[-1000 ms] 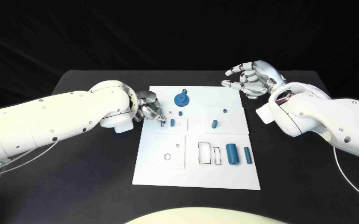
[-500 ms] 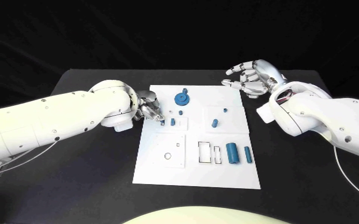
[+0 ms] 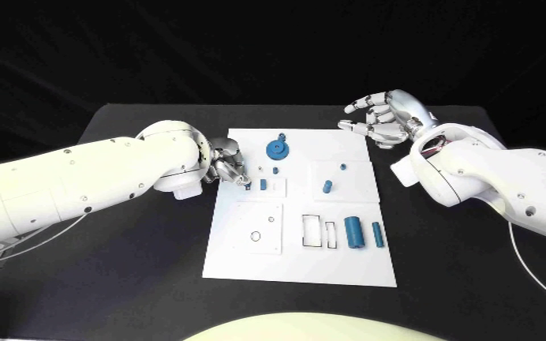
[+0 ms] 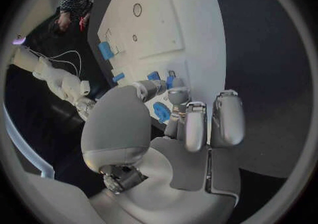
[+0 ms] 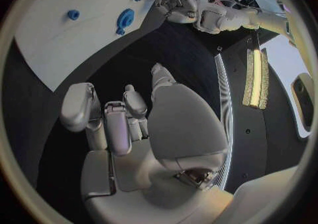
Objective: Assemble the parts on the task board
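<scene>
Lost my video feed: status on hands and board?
Left hand fingertips at small blue part on task board's left edge; grasp unclear. Right hand open, off board's far right corner. Nothing in the way.

No readable text, label or number shows anywhere.

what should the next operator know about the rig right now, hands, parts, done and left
Left hand: at the task board's left edge, fingertips on a small blue part there; whether it grips it cannot be told.
Right hand: above the table off the board's far right corner, fingers curled apart, holding nothing.
Parts: blue gear near the far edge; small piece beside the left fingers; another piece mid-board; two blue cylinders lying to the right of the rectangular slots.
Done: unclear.
Left: slots and round hole are still empty.
</scene>
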{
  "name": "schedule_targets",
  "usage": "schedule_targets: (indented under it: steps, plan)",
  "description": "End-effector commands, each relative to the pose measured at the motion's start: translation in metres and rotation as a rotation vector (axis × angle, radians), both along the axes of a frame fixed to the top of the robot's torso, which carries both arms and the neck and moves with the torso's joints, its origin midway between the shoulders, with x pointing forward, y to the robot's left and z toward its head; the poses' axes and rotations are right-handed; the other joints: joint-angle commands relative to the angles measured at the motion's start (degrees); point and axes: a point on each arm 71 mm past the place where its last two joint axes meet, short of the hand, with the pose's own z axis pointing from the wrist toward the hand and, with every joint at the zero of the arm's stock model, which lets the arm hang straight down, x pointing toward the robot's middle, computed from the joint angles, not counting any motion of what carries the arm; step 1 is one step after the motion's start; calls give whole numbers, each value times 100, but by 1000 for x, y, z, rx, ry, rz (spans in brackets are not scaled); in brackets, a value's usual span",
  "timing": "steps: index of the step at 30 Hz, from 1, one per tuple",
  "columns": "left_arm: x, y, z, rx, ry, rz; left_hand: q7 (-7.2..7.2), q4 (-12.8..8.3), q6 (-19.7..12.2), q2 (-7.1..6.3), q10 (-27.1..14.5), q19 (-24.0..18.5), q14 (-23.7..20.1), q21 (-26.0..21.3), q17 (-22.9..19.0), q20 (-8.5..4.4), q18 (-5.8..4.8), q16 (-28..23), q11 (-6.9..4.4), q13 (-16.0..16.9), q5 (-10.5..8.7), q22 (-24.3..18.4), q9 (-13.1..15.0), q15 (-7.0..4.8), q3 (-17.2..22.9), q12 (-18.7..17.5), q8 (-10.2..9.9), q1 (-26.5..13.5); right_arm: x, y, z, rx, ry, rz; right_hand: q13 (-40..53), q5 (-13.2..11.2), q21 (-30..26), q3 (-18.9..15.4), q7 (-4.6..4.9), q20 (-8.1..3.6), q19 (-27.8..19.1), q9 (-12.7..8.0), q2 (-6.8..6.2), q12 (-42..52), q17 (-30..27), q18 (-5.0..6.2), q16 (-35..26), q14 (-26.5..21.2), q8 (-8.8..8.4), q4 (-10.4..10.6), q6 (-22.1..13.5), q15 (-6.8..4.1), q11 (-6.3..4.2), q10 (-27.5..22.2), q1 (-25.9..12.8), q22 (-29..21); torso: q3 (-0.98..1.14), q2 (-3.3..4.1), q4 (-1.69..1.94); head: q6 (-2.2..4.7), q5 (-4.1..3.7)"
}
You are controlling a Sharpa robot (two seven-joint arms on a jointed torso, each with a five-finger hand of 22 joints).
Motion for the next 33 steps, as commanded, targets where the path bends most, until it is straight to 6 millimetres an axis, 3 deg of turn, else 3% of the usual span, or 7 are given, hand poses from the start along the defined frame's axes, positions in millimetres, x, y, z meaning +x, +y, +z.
schedule_targets:
  steps: [1, 33]
  plan:
    - [-3, -1, -3, 11, 24, -23, -10, -901, 45, 62, 51, 53, 536, 34, 1316, 1, -59, 41, -11, 10, 38, 14, 6, -43, 904, 31, 39, 11, 0, 1, 0, -6, -6, 15, 4, 32, 12, -4, -3, -14, 38, -8, 42, 28, 477, 55, -7, 233, 37, -12, 56, -56, -34, -3, 4, 5, 2, -1, -1, -11, -5]
    - [-3, 0, -5, -10, 60, -20, -25, -983, 90, 12, 112, 86, 554, 72, 1371, -3, -74, 79, -21, 88, 76, 82, -12, -45, 940, 87, 35, -25, 0, 0, -1, -7, -6, 11, 4, 32, 12, -4, -3, -14, 38, -8, 42, 28, 477, 55, -7, 233, 37, -12, 56, -56, -34, -3, 4, 5, 4, -4, -1, -35, -21]
